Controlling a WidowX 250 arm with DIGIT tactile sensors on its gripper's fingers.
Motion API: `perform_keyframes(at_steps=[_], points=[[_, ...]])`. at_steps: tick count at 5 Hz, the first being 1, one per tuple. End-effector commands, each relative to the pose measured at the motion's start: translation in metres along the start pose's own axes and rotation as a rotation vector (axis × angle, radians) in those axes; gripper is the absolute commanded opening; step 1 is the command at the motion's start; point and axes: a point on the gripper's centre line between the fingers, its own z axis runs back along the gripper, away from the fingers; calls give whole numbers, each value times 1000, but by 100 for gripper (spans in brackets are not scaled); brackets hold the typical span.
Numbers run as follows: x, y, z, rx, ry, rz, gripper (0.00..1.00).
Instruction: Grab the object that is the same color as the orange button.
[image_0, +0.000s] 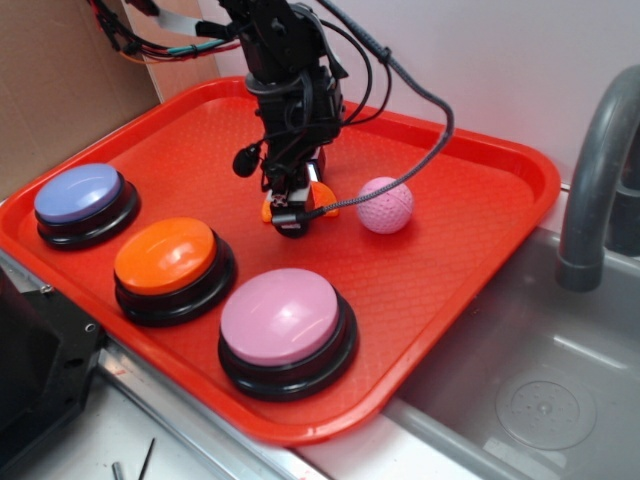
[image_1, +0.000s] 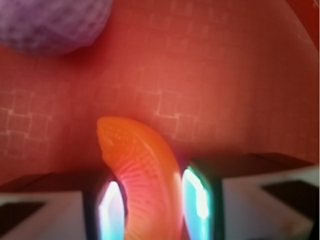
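At the left edge of the exterior view, a large round push button with a blue-purple dome on a black base (image_0: 85, 203) sits on the red textured plastic tray (image_0: 470, 190). Just right of it and lower in the frame is the large round push button with an orange dome on a black base (image_0: 172, 268), and lower right of that, near the tray's front rim, a similar button with a pink dome (image_0: 287, 330).

Above the buttons, toward the upper middle of the frame, the black robot arm reaches down to the tray, and its gripper (image_0: 291, 212) is down at the tray surface with the small glossy orange crescent-shaped plastic piece (image_0: 272, 206) between its fingers. The wrist view shows this closely: the orange crescent (image_1: 145, 170) runs up from the bottom centre of the frame, with one finger pad (image_1: 111, 209) pressed against its left side and the other against its right, so the jaws are narrowed onto the piece.

Just right of the gripper lies a pink dimpled ball (image_0: 386, 205), apart from the crescent. At the far right, off the tray, stand a grey curved faucet (image_0: 598, 170) and a grey metal sink basin (image_0: 520, 370).
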Motion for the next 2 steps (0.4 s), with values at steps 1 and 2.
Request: perform_keyframes(at_steps=[1,2], points=[[0,6,21,8,32,136,0],[-2,13,44,21,49,247,0]])
